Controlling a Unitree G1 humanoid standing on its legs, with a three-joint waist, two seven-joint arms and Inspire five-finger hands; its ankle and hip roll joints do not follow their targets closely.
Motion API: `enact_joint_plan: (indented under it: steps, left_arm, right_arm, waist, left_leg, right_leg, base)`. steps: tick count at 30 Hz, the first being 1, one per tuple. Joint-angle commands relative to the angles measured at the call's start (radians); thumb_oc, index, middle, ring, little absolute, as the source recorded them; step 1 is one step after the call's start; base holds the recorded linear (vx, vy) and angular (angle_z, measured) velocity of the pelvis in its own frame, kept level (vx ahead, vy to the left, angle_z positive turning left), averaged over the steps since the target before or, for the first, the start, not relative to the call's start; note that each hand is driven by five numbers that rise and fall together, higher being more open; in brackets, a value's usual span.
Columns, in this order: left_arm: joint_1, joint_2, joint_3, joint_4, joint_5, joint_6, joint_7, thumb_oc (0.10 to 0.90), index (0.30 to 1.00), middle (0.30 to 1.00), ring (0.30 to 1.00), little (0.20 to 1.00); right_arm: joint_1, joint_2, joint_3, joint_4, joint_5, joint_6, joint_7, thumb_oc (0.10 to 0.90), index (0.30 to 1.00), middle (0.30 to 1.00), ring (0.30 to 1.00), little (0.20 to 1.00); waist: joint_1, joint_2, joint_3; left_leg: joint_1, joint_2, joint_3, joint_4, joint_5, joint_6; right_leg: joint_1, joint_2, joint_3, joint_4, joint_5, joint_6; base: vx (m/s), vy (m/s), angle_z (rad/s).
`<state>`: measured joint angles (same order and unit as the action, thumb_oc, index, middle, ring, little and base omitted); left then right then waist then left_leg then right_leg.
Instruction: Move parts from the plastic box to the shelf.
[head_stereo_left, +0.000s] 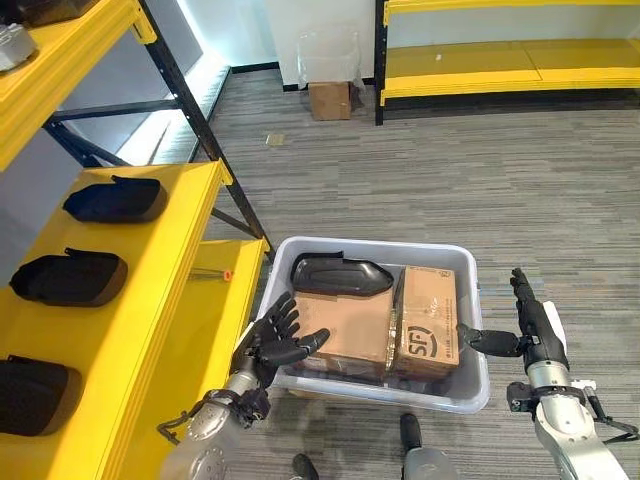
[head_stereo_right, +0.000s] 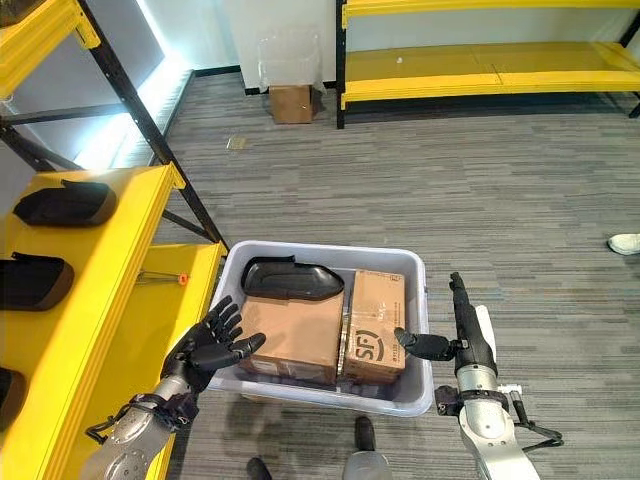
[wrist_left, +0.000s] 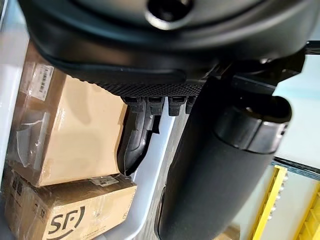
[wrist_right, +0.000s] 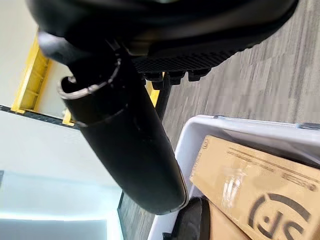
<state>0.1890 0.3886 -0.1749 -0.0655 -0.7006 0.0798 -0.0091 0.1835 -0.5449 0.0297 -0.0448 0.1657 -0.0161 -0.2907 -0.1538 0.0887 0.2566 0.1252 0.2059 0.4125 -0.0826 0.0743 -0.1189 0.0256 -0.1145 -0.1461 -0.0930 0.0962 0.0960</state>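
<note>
The robot's left hand (head_stereo_left: 275, 340) hovers at the near left corner of a pale plastic box (head_stereo_left: 470, 385) on the grey carpet, fingers spread and relaxed, thumb reaching over the rim toward a plain cardboard box (head_stereo_left: 345, 325). The right hand (head_stereo_left: 530, 325) stands upright just outside the box's right wall, fingers straight, thumb pointing in over the rim toward a second carton (head_stereo_left: 428, 320) printed with a bold black logo. A black moulded part (head_stereo_left: 338, 273) lies inside the box at its far side, behind the cartons. Three similar black parts (head_stereo_left: 112, 199) rest on the yellow shelf (head_stereo_left: 150, 300) to the left.

In the right eye view, a small cardboard box (head_stereo_right: 290, 103) sits by the far wall beside another yellow rack (head_stereo_right: 480, 65).

From the left wrist, a white label (wrist_left: 42, 80) shows on the plain carton, its print too small to read.

From the right wrist, the thumb (wrist_right: 122, 140) juts over the box's corner above the printed carton.
</note>
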Motion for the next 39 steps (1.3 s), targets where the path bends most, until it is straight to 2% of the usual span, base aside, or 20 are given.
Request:
enact_joint_plan:
  steps: [1,2,9,11,15,19,25,33,39]
  left_arm:
    - [-0.058,0.044,0.051,-0.086,-0.009,-0.098,-0.027,0.900,1.000,1.000,1.000,1.000]
    - [-0.067,0.047,0.049,-0.080,-0.013,-0.099,-0.023,0.900,1.000,1.000,1.000,1.000]
    - [-0.105,0.050,0.031,-0.070,0.002,-0.057,-0.044,0.900,1.000,1.000,1.000,1.000]
    - [-0.117,0.055,0.021,-0.061,0.006,-0.044,-0.056,0.900,1.000,1.000,1.000,1.000]
    - [-0.123,0.065,0.009,-0.054,0.012,-0.019,-0.075,0.900,1.000,1.000,1.000,1.000]
    - [-0.119,0.079,-0.003,-0.066,0.016,0.001,-0.091,0.900,1.000,1.000,1.000,1.000]
    - [-0.126,0.094,-0.008,-0.054,0.024,0.027,-0.107,0.900,1.000,1.000,1.000,1.000]
    - [-0.152,0.114,-0.034,-0.064,0.010,0.038,-0.121,0.900,1.000,1.000,1.000,1.000]
    - [-0.182,0.119,-0.046,-0.077,0.004,0.042,-0.121,0.900,1.000,1.000,1.000,1.000]
  right_arm:
    - [-0.110,-0.065,-0.009,-0.118,-0.079,-0.127,-0.047,0.900,1.000,1.000,1.000,1.000]
    - [-0.150,-0.080,-0.005,-0.120,-0.115,-0.139,-0.063,0.900,1.000,1.000,1.000,1.000]
    - [-0.360,-0.138,0.014,-0.141,-0.185,-0.100,-0.113,0.900,1.000,1.000,1.000,1.000]
    - [-0.444,-0.155,0.031,-0.143,-0.190,-0.061,-0.114,0.900,1.000,1.000,1.000,1.000]
    - [-0.558,-0.173,0.052,-0.132,-0.186,-0.027,-0.135,0.900,1.000,1.000,1.000,1.000]
    - [-0.668,-0.165,0.095,-0.104,-0.140,0.043,-0.114,0.900,1.000,1.000,1.000,1.000]
    - [-0.791,-0.124,0.160,-0.046,-0.140,0.125,-0.122,0.900,1.000,1.000,1.000,1.000]
    - [-0.961,-0.123,0.196,0.059,-0.164,0.218,-0.131,0.900,1.000,1.000,1.000,1.000]
    - [-1.019,-0.133,0.199,0.092,-0.150,0.240,-0.138,0.900,1.000,1.000,1.000,1.000]
  waist:
    - [0.003,-0.051,-0.088]
    - [0.012,-0.053,-0.089]
    - [0.061,-0.065,-0.105]
    - [0.075,-0.070,-0.109]
    - [0.097,-0.077,-0.117]
    - [0.125,-0.082,-0.126]
    - [0.155,-0.078,-0.113]
    - [0.189,-0.040,-0.060]
    - [0.194,-0.004,-0.001]
  left_leg:
    - [-0.038,0.120,-0.011,0.029,0.145,-0.055]
    - [-0.033,0.117,-0.016,0.032,0.137,-0.053]
    - [-0.020,0.088,-0.044,0.031,0.077,-0.031]
    - [-0.014,0.076,-0.054,0.029,0.049,-0.025]
    - [-0.009,0.057,-0.072,0.025,0.015,-0.016]
    - [0.001,0.032,-0.106,0.009,-0.023,-0.006]
    - [-0.003,0.017,-0.140,0.015,-0.035,-0.004]
    - [-0.065,-0.004,-0.185,0.058,-0.053,0.002]
    - [-0.116,-0.020,-0.208,0.083,-0.057,0.013]
  right_leg:
    - [0.041,-0.039,-0.088,0.006,-0.071,0.007]
    - [0.056,-0.039,-0.099,0.006,-0.074,0.006]
    - [0.083,-0.046,-0.121,0.006,-0.075,0.007]
    - [0.093,-0.050,-0.128,0.006,-0.079,0.009]
    - [0.100,-0.054,-0.132,0.006,-0.077,0.010]
    - [0.106,-0.061,-0.129,0.006,-0.078,0.014]
    - [0.107,-0.069,-0.134,0.007,-0.075,0.014]
    - [0.047,-0.103,-0.137,0.066,-0.088,0.020]
    - [-0.012,-0.124,-0.120,0.121,-0.102,0.020]
  base:
    - [0.00,0.000,0.00]
    - [0.00,0.000,0.00]
    - [0.06,0.003,0.09]
    - [0.07,-0.002,0.14]
    - [0.07,-0.004,0.15]
    - [0.13,-0.006,0.12]
    - [0.09,-0.007,0.17]
    - [0.02,0.026,0.16]
    - [-0.02,0.036,0.08]
